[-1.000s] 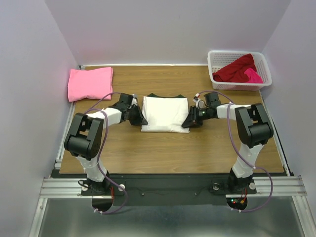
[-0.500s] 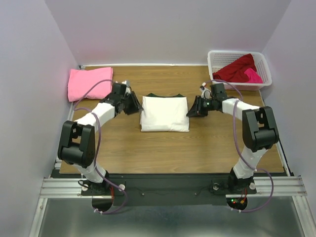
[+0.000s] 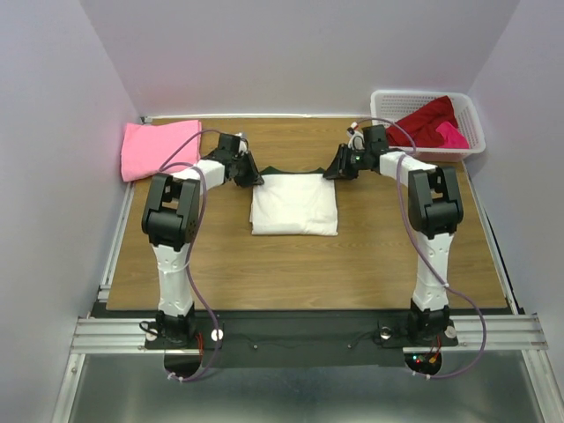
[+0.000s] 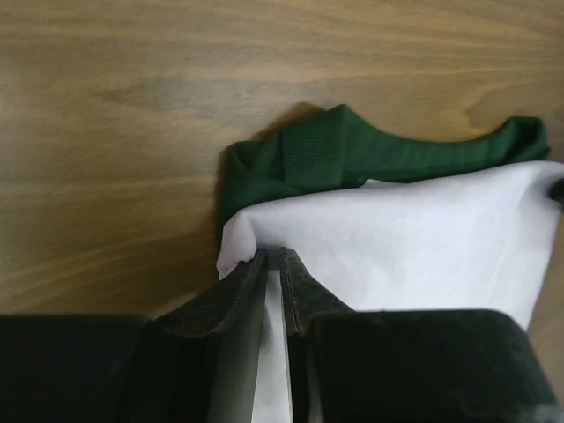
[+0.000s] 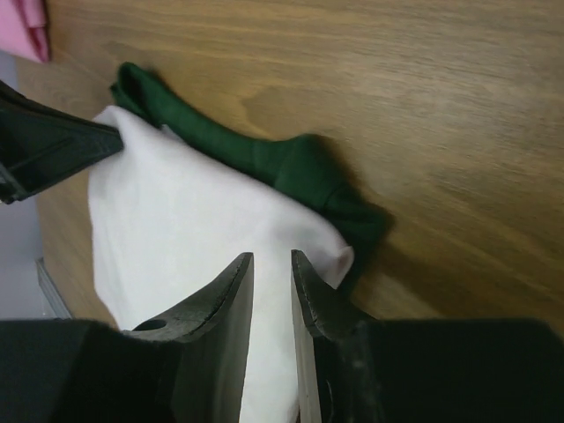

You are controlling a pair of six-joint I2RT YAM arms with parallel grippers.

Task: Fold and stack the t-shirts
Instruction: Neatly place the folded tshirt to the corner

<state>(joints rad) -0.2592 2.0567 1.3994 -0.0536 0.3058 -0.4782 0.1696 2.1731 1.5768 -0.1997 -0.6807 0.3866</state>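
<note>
A folded white t-shirt (image 3: 295, 207) lies mid-table with its dark green collar (image 3: 291, 171) at the far edge. A folded pink t-shirt (image 3: 159, 148) lies at the far left. My left gripper (image 3: 253, 177) is at the white shirt's far left corner. In the left wrist view its jaws (image 4: 274, 254) stand a thin slit apart on the white cloth (image 4: 423, 238) below the collar (image 4: 352, 154); I cannot tell if they pinch it. My right gripper (image 3: 332, 171) is at the far right corner. Its jaws (image 5: 271, 256) stand narrowly open over the white cloth (image 5: 176, 220).
A white lattice basket (image 3: 388, 137) stands at the far right corner with a dark red shirt (image 3: 423, 123) and a magenta one (image 3: 451, 134) inside. Purple walls close in the table's left, back and right sides. Bare wood (image 3: 300, 264) lies nearer than the shirt.
Both grippers moved from the white shirt's sides up to its far corners. The left jaws opened and then narrowed again. The shirt stayed in place.
</note>
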